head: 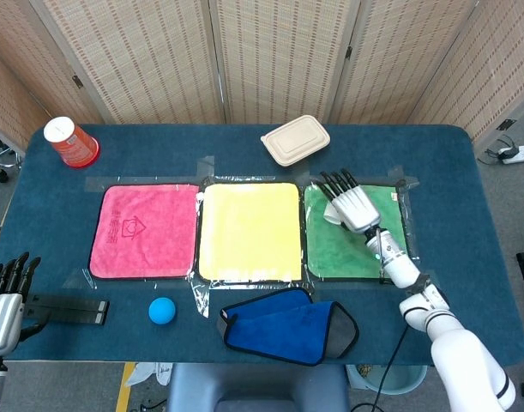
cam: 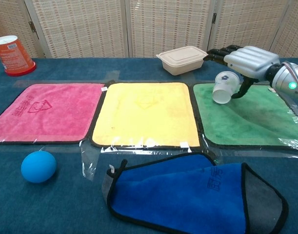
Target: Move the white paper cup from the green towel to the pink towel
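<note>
The white paper cup (cam: 224, 87) is tilted, its mouth facing down and towards me, on the left part of the green towel (cam: 251, 119). My right hand (cam: 248, 61) pushes it leftward, thumb behind the cup. From the head view, the right hand (head: 354, 209) covers most of the cup (head: 331, 216) on the green towel (head: 352, 249). The pink towel (head: 144, 232) lies bare at the left, beyond the yellow one, and shows in the chest view as the pink towel (cam: 41, 112). My left hand (head: 4, 296) rests at the table's near left corner, fingers straight, holding nothing.
A yellow towel (head: 249, 230) lies between the pink and green ones. A folded blue cloth (head: 287, 324) and a blue ball (head: 162, 310) sit near the front edge. A beige lidded box (head: 295, 140) and an orange cup (head: 70, 142) stand at the back.
</note>
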